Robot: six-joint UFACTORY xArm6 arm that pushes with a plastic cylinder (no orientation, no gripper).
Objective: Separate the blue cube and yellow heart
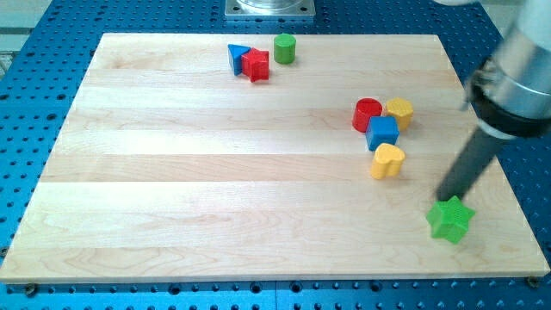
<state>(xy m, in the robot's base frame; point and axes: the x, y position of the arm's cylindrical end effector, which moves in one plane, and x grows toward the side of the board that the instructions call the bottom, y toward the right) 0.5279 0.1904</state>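
Observation:
The blue cube [382, 133] sits at the view's right, touching the yellow heart [387, 160] just below it. A red cylinder [368, 114] and a yellow hexagon-like block [399, 112] crowd the cube from above. My tip [442, 200] is at the lower right, right above the green star [451, 219] and about 60 pixels right and below the yellow heart, not touching it.
A blue triangle [237, 57], a red star [255, 65] and a green cylinder [285, 48] cluster near the top centre. The wooden board [172, 172] lies on a blue perforated table; its right edge runs close to the green star.

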